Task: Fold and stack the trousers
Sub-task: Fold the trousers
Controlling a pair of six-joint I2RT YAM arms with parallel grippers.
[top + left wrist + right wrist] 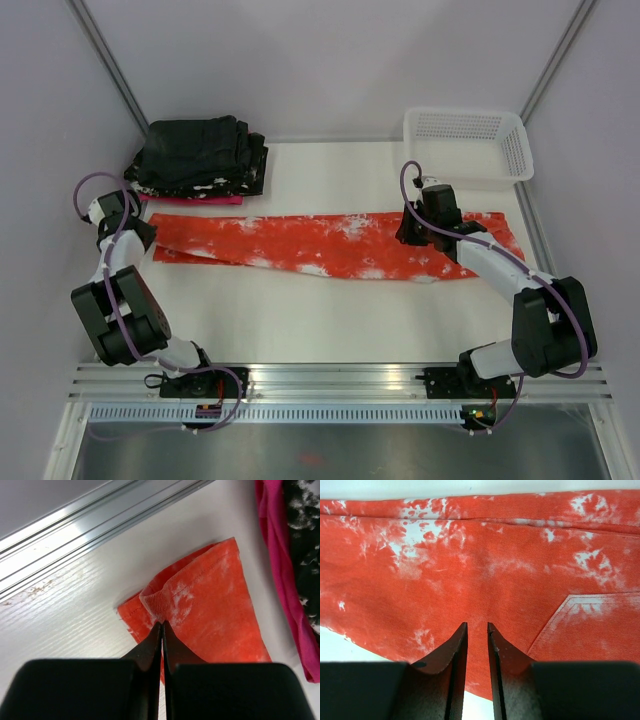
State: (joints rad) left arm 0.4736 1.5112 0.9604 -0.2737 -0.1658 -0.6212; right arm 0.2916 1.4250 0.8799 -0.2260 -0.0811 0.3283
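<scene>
The orange-red trousers (330,245) with white splotches lie in a long strip across the white table, left to right. My left gripper (150,238) is at their left end. In the left wrist view its tips (163,624) are shut on a raised fold of the hem of the trousers (215,615). My right gripper (408,238) sits over the right part of the strip. In the right wrist view it (477,626) is open by a narrow gap just above the trousers (470,570), close to a pocket seam, with nothing between the fingers.
A stack of black speckled folded garments (200,158) rests on a pink cloth (190,199) at the back left, close to the trousers' left end. A white mesh basket (465,142) stands at the back right. An aluminium rail (75,525) runs along the left wall.
</scene>
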